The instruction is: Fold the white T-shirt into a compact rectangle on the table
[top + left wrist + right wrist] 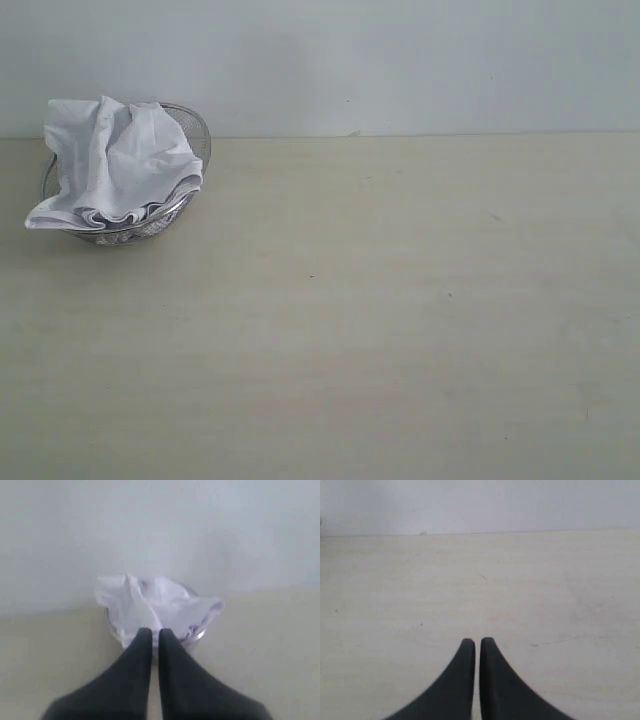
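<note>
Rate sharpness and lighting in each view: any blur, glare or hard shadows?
Exterior view: soft even light, no glare, shirt in the basket fairly sharp, only a faint shadow on the table. Left wrist view: hazy throughout, left claw and cloth edges soft. Right wrist view: clearer, table specks visible, right claw edges clean.

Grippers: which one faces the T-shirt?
The left gripper: the white T-shirt sits bunched in the basket beyond its tips; the right gripper faces only table.
</note>
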{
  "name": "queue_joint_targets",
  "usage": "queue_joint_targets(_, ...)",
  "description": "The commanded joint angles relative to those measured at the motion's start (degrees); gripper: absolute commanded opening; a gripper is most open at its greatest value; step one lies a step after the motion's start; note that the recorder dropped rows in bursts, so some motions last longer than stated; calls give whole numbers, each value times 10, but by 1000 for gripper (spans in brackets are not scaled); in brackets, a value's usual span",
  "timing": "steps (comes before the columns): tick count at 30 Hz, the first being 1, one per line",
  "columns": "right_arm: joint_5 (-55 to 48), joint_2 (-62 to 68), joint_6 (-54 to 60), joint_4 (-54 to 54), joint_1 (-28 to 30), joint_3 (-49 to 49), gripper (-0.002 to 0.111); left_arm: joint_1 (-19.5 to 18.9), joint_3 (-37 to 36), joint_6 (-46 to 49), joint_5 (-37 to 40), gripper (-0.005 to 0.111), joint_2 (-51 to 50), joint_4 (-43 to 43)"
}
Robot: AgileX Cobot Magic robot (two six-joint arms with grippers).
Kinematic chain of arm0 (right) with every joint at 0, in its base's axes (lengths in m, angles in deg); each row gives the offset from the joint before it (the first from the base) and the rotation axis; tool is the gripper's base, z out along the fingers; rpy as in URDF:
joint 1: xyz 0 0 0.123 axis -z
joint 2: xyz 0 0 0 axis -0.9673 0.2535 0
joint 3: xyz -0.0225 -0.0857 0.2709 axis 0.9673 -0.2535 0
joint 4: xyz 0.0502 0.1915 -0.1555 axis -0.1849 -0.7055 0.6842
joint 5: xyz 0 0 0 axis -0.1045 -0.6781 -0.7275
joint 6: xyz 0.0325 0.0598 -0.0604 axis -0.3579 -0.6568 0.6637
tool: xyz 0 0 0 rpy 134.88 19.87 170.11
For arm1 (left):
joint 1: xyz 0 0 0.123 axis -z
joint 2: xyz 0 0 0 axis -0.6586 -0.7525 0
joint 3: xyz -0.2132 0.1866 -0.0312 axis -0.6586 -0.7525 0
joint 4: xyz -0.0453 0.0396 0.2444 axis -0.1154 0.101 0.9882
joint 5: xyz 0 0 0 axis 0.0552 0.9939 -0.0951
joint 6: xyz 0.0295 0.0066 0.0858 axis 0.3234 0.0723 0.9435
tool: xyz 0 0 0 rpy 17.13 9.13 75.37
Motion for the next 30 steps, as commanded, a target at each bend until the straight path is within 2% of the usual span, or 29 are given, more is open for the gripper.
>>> queue_joint_targets(1, 3, -2, 2, 2, -1, 1, 0, 3, -2, -23, -117, 4, 2, -13)
queue_joint_targets(6, 3, -2, 2, 2, -1, 1, 0, 3, 71, -39, -101, 4, -24, -13)
queue_joint_targets(14, 3, -2, 2, 2, -1, 1, 0, 3, 248, -56, -20, 4, -257, -13)
queue_joint_targets(16, 3, -2, 2, 2, -1, 1, 0, 3, 284, -56, -61, 4, -329, -13)
queue_joint_targets(17, 3, -2, 2, 2, -1, 1, 0, 3, 294, -56, -122, 4, -366, -13)
queue_joint_targets(20, 3, -2, 2, 2, -1, 1, 0, 3, 297, -56, -213, 4, -407, -13)
queue_joint_targets(24, 3, -2, 2, 2, -1, 1, 0, 3, 297, -63, -258, 4, -448, -13)
queue_joint_targets(25, 3, -2, 2, 2, -1, 1, 0, 3, 297, -86, -258, 4, -456, -13)
queue_joint_targets(26, 3, -2, 2, 2, -1, 1, 0, 3, 302, -168, -257, 4, -478, -10)
queue_joint_targets(27, 3, -2, 2, 2, -1, 1, 0, 3, 307, -192, -252, 4, -491, -6)
queue_joint_targets(29, 3, -2, 2, 2, -1, 1, 0, 3, 355, -206, -197, 4, -545, 5)
queue_joint_targets(30, 3, -2, 2, 2, -1, 1, 0, 3, 411, -206, -125, 4, -590, 5)
